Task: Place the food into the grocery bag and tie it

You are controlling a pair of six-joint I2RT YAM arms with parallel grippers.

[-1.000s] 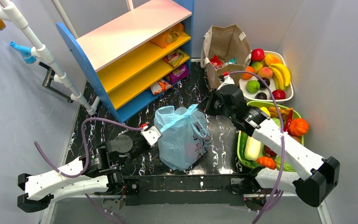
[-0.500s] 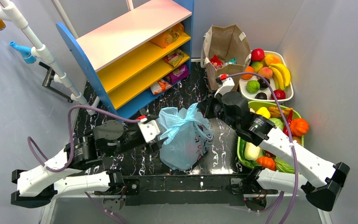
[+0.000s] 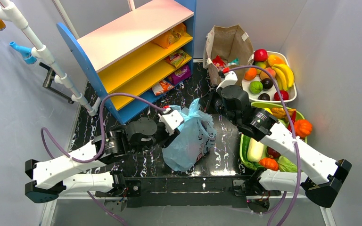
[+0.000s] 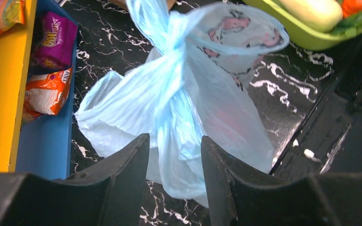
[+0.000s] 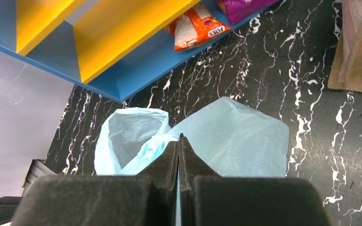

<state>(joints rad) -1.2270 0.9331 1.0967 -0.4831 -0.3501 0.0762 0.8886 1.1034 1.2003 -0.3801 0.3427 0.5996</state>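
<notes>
Left wrist: left gripper (image 4: 174, 140) jaws part-open astride grocery bag (image 4: 122, 103) knot; right gripper (image 5: 179, 137) pinched shut, seemingly on film.

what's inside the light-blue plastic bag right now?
Through the thin light-blue plastic carrier bag only a faint reddish patch shows in the left wrist view. Its neck is bunched shut, so the rest is hidden; packets can't be identified.

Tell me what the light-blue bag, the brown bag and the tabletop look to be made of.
The grocery bag: thin plastic film, slightly glossy; it is translucent and crumples softly.
The brown bag: stiff matte woven fabric, likely jute; it stands open with sharp creases.
The tabletop: black with white veins, faintly glossy; a marble look, perhaps a printed laminate or sheet.
</notes>
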